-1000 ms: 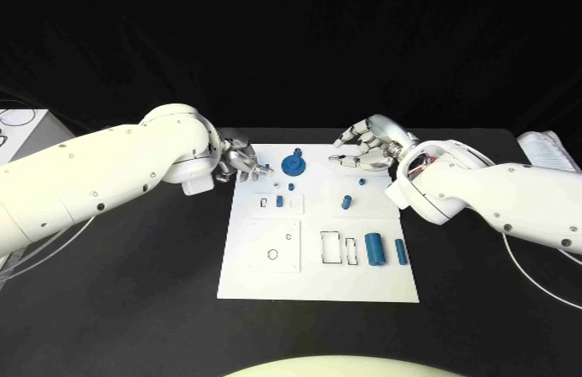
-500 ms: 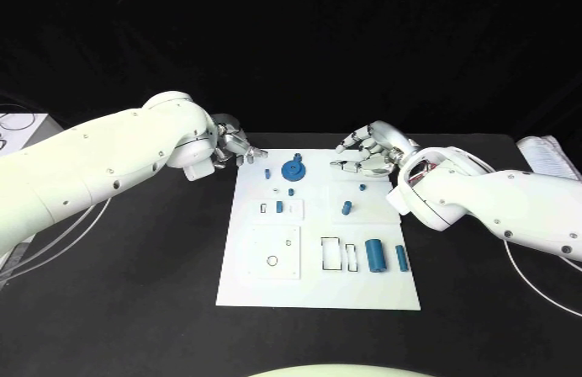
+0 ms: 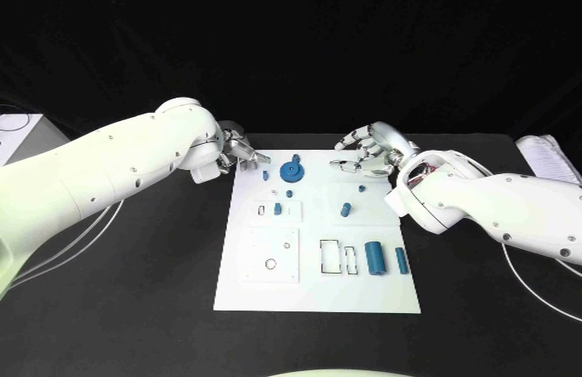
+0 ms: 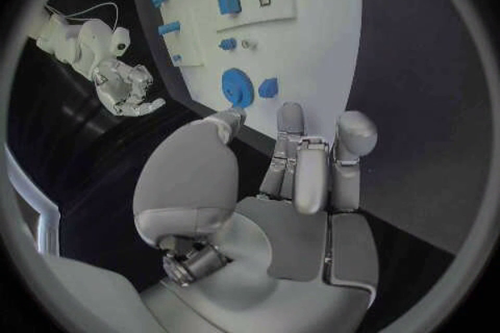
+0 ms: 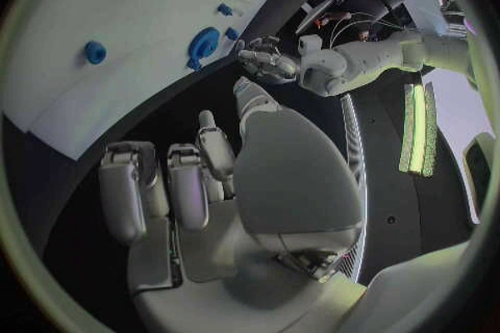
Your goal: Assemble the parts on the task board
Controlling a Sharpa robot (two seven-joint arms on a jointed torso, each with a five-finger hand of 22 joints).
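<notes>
Nearest on the task board (image 3: 318, 293): two blue cylinders (image 3: 375, 257) lying right of centre beside empty rectangular slots (image 3: 329, 255). Mid-board: small blue pegs (image 3: 346, 209) standing in raised white blocks. Far edge: round blue gear-like part (image 3: 293, 172), with a tiny blue piece (image 3: 266, 175) just left of it.

Left hand (image 3: 238, 154) hovers at the far-left corner of the board, fingers apart, holding nothing as far as I can tell; the wrist view puts its fingertips (image 4: 295, 118) close to the gear. Right hand (image 3: 368, 152) sits at the far-right corner, fingers loosely curled, apparently empty.

Judgement: step is reach/pre-grasp, no part picked yet. Next move likely needs the left hand to close on the gear or small piece, precise pinch.

No readable labels or writing.
</notes>
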